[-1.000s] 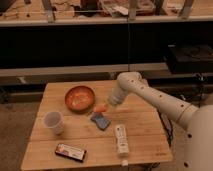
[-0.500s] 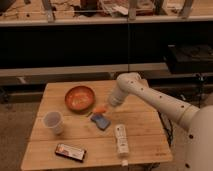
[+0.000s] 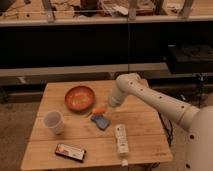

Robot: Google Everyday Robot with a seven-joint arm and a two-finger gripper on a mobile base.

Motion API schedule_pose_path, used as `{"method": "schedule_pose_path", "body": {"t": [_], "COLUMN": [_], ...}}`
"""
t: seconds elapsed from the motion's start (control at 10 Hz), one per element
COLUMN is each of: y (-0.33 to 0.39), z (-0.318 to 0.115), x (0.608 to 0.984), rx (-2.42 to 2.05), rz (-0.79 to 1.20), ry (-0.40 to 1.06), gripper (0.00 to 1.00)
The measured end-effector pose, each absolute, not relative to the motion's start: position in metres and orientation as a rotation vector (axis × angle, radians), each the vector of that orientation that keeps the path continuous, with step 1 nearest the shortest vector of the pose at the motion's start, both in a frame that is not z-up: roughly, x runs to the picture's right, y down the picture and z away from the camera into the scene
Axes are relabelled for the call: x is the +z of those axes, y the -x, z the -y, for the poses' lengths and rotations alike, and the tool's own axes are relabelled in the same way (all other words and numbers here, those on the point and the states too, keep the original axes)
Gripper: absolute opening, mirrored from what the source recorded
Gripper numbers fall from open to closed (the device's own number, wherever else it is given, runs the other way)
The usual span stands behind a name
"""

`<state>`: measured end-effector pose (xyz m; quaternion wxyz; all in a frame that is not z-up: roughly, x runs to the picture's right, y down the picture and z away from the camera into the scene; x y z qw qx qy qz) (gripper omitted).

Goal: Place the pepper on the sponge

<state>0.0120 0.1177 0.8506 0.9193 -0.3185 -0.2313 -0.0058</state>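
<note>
my gripper (image 3: 107,106) hangs mid-table, right by the pepper (image 3: 99,110); i can't tell if it grips it. the pepper seems to touch the sponge's (image 3: 101,121) far edge. the bowl (image 3: 80,97) sits near; bare wood runs to the table's (image 3: 142,131) right edge.

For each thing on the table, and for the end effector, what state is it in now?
sponge: lying flat.
pepper: at the sponge's far edge; held or not, unclear.
bowl: upright, looks empty.
cup: upright.
white bar: lying flat.
dark packet: lying flat.
end effector: low over the table, beside the pepper.
</note>
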Motion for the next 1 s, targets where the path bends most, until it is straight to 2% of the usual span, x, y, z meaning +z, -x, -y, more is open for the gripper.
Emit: {"method": "schedule_pose_path", "body": {"t": [1.0], "y": [-0.0104], "z": [-0.1221], "x": [0.8497], "rx": [0.0], "rz": [0.479], "ry": [0.657], "gripper": [0.2]}}
